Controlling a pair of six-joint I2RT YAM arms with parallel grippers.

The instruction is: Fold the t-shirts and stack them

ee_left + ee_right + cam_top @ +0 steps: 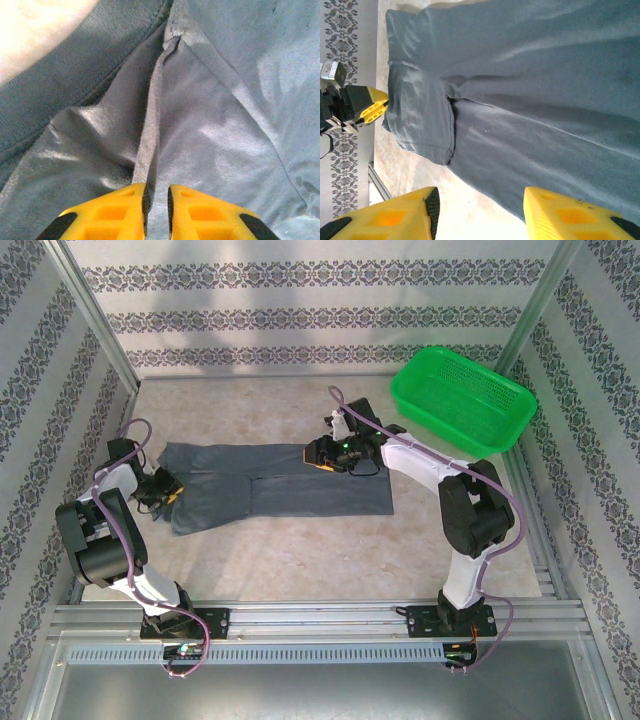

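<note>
Grey t-shirt [290, 495] soft matt cloth; green basket [465, 405] glossy plastic mesh; yellow fingers [210, 215] matt plastic.

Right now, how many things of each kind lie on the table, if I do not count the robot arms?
Dark slate-grey t-shirt: 1
Green mesh basket: 1
Total: 2

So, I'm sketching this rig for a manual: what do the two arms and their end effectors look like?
The left arm and right arm both have white links, black joint housings and a purple cable. The left end effector and right end effector each have two blocky yellow plastic fingers with black pads.
</note>
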